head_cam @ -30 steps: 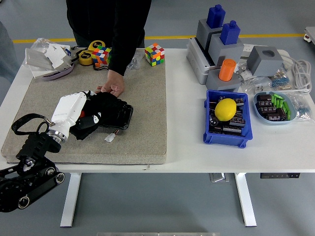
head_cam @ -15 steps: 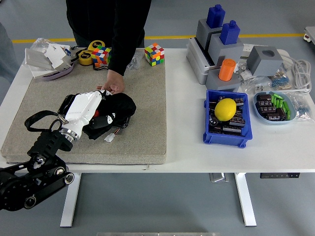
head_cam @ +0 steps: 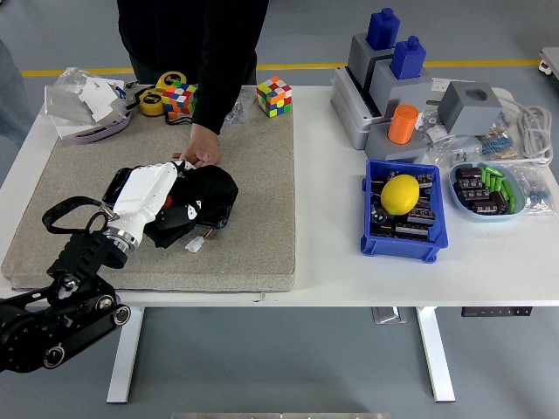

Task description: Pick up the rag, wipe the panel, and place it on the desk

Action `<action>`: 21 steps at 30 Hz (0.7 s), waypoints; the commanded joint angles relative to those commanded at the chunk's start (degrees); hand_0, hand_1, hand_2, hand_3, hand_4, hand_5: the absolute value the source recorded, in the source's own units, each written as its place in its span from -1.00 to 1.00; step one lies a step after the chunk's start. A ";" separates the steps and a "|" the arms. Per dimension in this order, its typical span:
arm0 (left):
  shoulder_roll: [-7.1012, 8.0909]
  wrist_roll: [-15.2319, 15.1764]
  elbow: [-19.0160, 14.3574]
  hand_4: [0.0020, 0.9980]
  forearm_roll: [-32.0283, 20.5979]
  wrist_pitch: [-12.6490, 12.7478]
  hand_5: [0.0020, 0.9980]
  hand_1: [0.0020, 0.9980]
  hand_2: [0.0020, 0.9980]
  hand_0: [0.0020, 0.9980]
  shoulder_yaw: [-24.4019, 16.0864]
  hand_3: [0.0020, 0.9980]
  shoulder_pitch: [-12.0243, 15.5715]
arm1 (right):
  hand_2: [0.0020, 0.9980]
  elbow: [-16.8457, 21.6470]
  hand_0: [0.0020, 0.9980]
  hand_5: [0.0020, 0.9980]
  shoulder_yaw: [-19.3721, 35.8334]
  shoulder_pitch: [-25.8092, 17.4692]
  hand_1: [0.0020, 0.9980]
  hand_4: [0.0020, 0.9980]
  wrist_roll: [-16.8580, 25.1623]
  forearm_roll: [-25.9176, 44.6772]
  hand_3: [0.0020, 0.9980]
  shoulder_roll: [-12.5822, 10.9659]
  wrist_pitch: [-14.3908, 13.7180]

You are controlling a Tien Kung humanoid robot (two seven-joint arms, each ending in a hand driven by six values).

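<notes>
At the left of the white counter (head_cam: 332, 271), the robot's left arm reaches in from the lower corner, its white-shelled left robot hand (head_cam: 166, 202) lying on a black rag (head_cam: 212, 189) bunched over a dark panel (head_cam: 203, 218) on the grey mat (head_cam: 262, 218). The dark fingers are pressed into the cloth; whether they clasp it cannot be told. Just beyond, a person's hand (head_cam: 201, 155), in a black sleeve, rests on the mat at the panel's far edge. Two colour cubes (head_cam: 273, 95) stand near the mat's far edge. Further right, a blue bin (head_cam: 402, 240) holds a yellow lemon (head_cam: 401, 194), beside grey blocks topped with blue and orange pieces (head_cam: 403, 124).
</notes>
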 joint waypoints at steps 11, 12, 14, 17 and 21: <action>1.15 -0.38 1.71 0.08 -0.19 -0.06 -0.81 -0.76 -0.10 -0.61 -1.94 0.27 0.34 | 0.35 0.01 0.45 0.29 0.32 -0.06 0.26 1.00 -0.07 -0.10 0.28 0.05 0.01; 1.34 -0.41 2.08 0.08 -0.22 -0.13 -0.81 -0.76 -0.10 -0.61 -2.24 0.27 0.44 | 0.35 0.01 0.45 0.29 0.29 -0.08 0.26 1.00 -0.10 -0.10 0.28 0.06 0.02; 1.64 -0.66 2.54 0.08 -0.35 -0.05 -0.81 -0.76 -0.10 -0.61 -2.57 0.27 0.61 | 0.35 0.01 0.45 0.29 0.31 -0.08 0.26 1.00 -0.12 -0.14 0.28 0.06 0.02; 2.24 -0.92 3.37 0.08 -0.43 -0.05 -0.81 -0.76 -0.10 -0.61 -3.15 0.27 1.06 | 0.35 0.01 0.45 0.29 0.36 -0.08 0.26 1.00 -0.14 -0.16 0.28 0.09 0.03; 2.60 -1.36 4.44 0.08 -0.73 0.02 -0.81 -0.76 -0.10 -0.61 -4.49 0.27 1.89 | 0.35 -0.03 0.45 0.29 0.59 -0.21 0.26 1.00 -0.20 -0.18 0.28 0.13 0.04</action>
